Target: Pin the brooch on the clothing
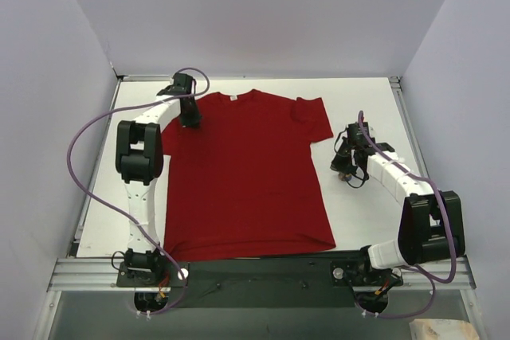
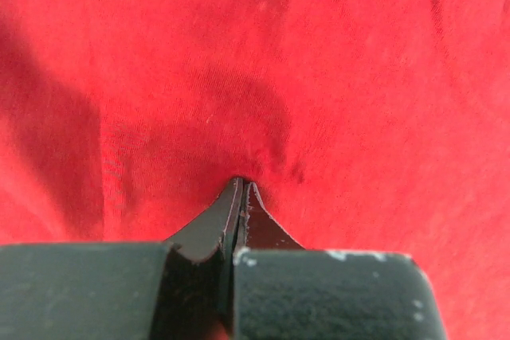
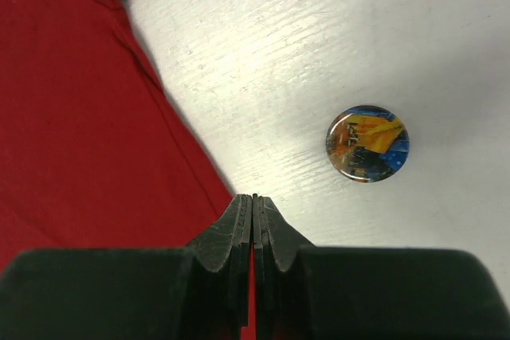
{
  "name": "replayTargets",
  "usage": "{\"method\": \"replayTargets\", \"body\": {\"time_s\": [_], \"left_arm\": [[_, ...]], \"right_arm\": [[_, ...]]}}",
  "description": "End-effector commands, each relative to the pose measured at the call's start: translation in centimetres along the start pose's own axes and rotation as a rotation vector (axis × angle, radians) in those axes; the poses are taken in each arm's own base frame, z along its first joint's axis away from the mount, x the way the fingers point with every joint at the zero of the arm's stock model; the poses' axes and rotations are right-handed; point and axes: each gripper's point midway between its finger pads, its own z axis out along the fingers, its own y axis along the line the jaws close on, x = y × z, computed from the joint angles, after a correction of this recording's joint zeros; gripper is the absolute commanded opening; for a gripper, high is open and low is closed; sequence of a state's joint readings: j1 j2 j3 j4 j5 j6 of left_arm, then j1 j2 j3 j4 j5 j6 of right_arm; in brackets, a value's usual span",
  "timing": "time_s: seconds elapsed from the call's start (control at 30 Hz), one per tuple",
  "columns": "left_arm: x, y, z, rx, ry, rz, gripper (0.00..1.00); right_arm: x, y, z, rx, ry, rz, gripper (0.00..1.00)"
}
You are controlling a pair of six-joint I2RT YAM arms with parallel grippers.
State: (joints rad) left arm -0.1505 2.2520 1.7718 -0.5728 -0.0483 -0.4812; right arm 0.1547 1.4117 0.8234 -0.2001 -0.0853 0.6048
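The right gripper [image 3: 253, 197] hung over the table [image 1: 358, 220] just off the edge of the clothing [image 1: 247, 173], jaws pressed flat together with nothing between them. And there was the brooch [image 3: 367, 144], face up on the bare tabletop, a short way out from that same shirt edge below the sleeve, clear of the cloth and clear of the fingertips.

Over at the shirt's opposite shoulder, the left gripper [image 2: 241, 185] was clenched too, its tip dug down into the red fabric, which puckered around it. From where I stood I could not tell whether a nip of cloth was caught in there or the tip was only pressing.

That badge looked light, rigid and glossy, so I reckoned it would skate away if nudged from one side. It lay thin and flat against the table, with no lip to get under. The rim seemed the place to take it, with fingers opened and brought down on opposite edges. Its pin was underneath, out of sight.

The shirt was limp and would bunch or drag, so it likely needed holding down near the pinning spot.
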Motion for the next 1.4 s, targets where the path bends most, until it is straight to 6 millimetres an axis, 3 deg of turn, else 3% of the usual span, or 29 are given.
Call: {"method": "replayTargets", "body": {"time_s": [0.0,0.17,0.27,0.3,0.37,0.4,0.43,0.47,0.53,0.57,0.67,0.77,0.8,0.87,1.0,1.03,1.07,1.17,1.2,1.23,1.37], "left_arm": [[-0.2,0.7,1.4,-0.046,0.04,0.051,0.0],[-2.1,-1.2,0.5,0.024,-0.011,0.06,0.0],[-3.4,-3.6,-1.9,0.098,-0.068,0.072,0.02],[-4.0,-5.8,-3.8,0.162,-0.101,0.09,0.04],[-3.6,-8.1,-5.4,0.234,-0.111,0.115,0.17],[-3.7,-10.2,-7.0,0.295,-0.139,0.135,0.22],[-2.9,-12.0,-7.9,0.364,-0.123,0.157,0.32],[-2.4,-13.0,-8.7,0.398,-0.119,0.164,0.34],[-0.4,-16.7,-10.2,0.522,-0.092,0.195,0.49],[0.6,-17.8,-10.5,0.557,-0.074,0.205,0.59],[4.3,-22.7,-12.5,0.716,-0.019,0.262,0.72],[7.8,-26.7,-13.8,0.846,0.046,0.308,0.73],[8.1,-28.0,-14.3,0.887,0.049,0.313,0.73],[10.7,-29.8,-14.2,0.945,0.117,0.331,0.73],[13.8,-32.8,-14.3,0.996,0.175,0.361,0.7],[14.6,-33.3,-14.2,0.999,0.189,0.372,0.69],[16.6,-33.6,-13.3,0.981,0.235,0.389,0.68],[19.0,-34.8,-12.5,0.953,0.265,0.439,0.63],[18.9,-35.5,-12.8,0.952,0.251,0.448,0.61],[19.9,-35.5,-11.8,0.934,0.271,0.459,0.61],[22.9,-36.4,-11.2,0.911,0.32,0.498,0.57]], "right_arm": [[-0.3,-1.5,-0.5,0.048,-0.003,-0.012,0.03],[-0.4,-2.7,-0.4,0.061,0.005,0.001,0.09],[-1.0,-3.6,-0.8,0.06,-0.005,0.029,0.14],[-1.2,-3.7,-0.9,0.055,-0.008,0.038,0.18],[-1.6,-4.4,-1.2,0.059,-0.021,0.058,0.26],[-1.7,-4.3,-1.2,0.051,-0.021,0.055,0.29],[-2.2,-5.0,-1.3,0.06,-0.031,0.085,0.31],[-2.3,-5.2,-1.3,0.061,-0.033,0.09,0.38],[-2.5,-5.7,-1.4,0.064,-0.032,0.113,0.44],[-2.4,-6.0,-1.2,0.068,-0.033,0.124,0.52],[-2.0,-7.0,-0.9,0.061,-0.025,0.169,0.58],[-1.9,-7.5,-0.5,0.013,-0.016,0.222,0.58],[-1.3,-7.9,-0.2,0.013,-0.002,0.246,0.58],[-1.5,-8.1,0.1,-0.033,-0.01,0.281,0.58],[-1.0,-8.4,1.0,-0.064,0.004,0.334,0.57],[-1.2,-8.4,1.1,-0.071,0.0,0.344,0.57],[-1.2,-8.2,1.3,-0.08,0.006,0.347,0.56],[-1.3,-8.1,1.8,-0.089,0.012,0.36,0.53],[-1.2,-8.1,1.9,-0.089,0.017,0.365,0.52],[-1.2,-8.1,2.0,-0.089,0.02,0.371,0.5],[-1.1,-8.1,2.4,-0.082,0.036,0.381,0.46]]}}
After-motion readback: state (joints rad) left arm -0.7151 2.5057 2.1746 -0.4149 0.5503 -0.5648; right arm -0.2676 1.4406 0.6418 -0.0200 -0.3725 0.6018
